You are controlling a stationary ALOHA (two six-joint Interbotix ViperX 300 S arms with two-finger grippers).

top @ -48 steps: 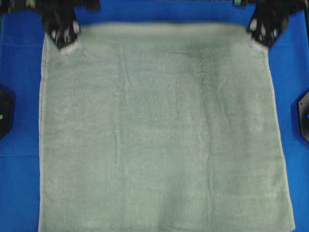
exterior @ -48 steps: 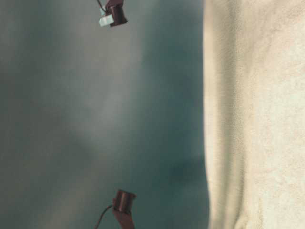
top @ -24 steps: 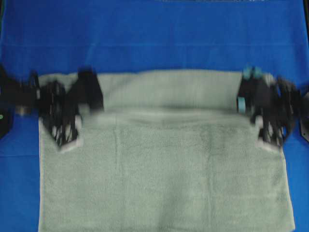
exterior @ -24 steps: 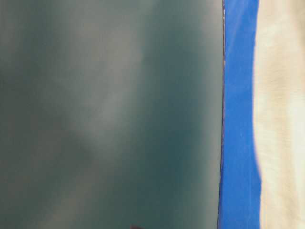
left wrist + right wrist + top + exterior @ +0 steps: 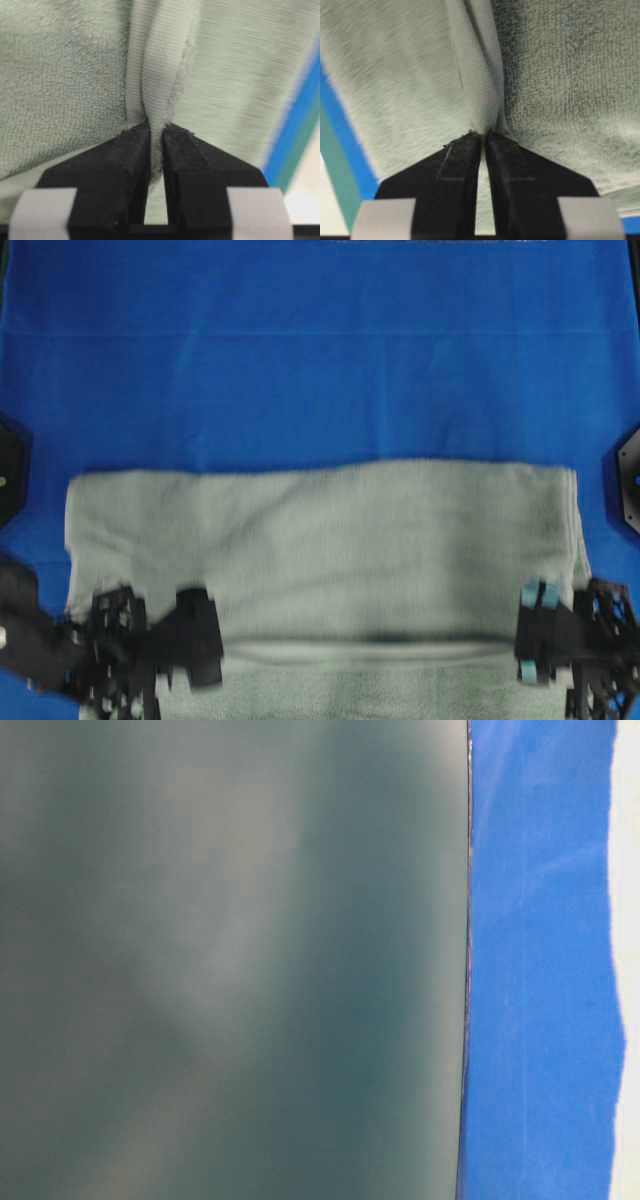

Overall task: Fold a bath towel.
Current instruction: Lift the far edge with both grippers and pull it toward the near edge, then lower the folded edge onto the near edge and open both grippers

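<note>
Gripping bath towel point(image 5: 330, 540) hem, both jaws clenched: left gripper point(image 5: 156, 131), right gripper point(image 5: 483, 134) | fuzzy sage terry, flat woven band | overhead: towel doubled over on blue cloth point(image 5: 320, 360); wrist views: pinch only

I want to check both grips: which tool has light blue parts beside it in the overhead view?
The right tool: light blue pieces beside it; the left tool is all black.

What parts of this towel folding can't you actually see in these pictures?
- Near edge of the towel: cut off by the bottom of the overhead view.
- Left gripper and right gripper: in the overhead view their tips are blurred.
- Table-level view: mostly a grey-green blur; only the blue cloth and a pale sliver show.
</note>
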